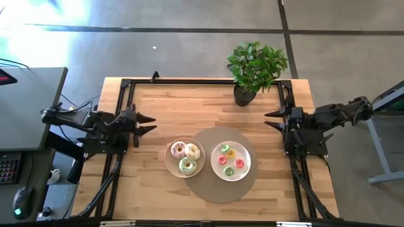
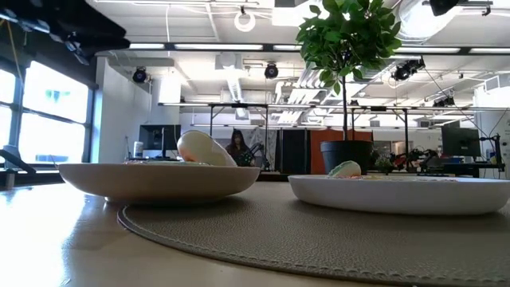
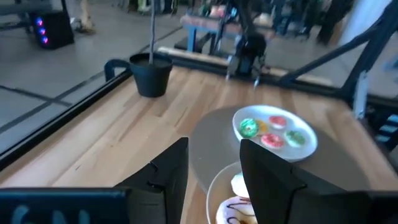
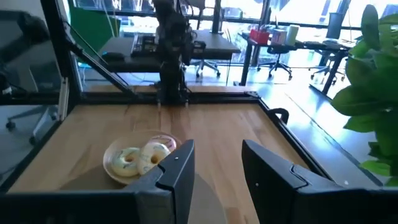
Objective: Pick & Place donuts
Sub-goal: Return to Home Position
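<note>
Three larger donuts, pink [image 1: 178, 149], cream-white [image 1: 192, 151] and green iced [image 1: 187, 165], lie on a beige plate [image 1: 170, 165] at the table's middle. Several tiny donuts [image 1: 230, 161] lie on a white plate [image 1: 245, 173] to its right. Both plates rest on a round grey mat [image 1: 221, 189]. My left gripper [image 1: 150, 123] is open at the table's left, above the wood, empty. My right gripper [image 1: 270, 120] is open at the table's right, empty. The tiny donuts also show in the left wrist view [image 3: 272, 130], the larger ones in the right wrist view [image 4: 142, 157].
A potted green plant [image 1: 255, 69] stands at the table's far edge, right of middle. A black metal frame [image 1: 202, 81] runs along the table's far edge and sides. A desk with a keyboard and mouse [image 1: 19, 202] stands left of the table.
</note>
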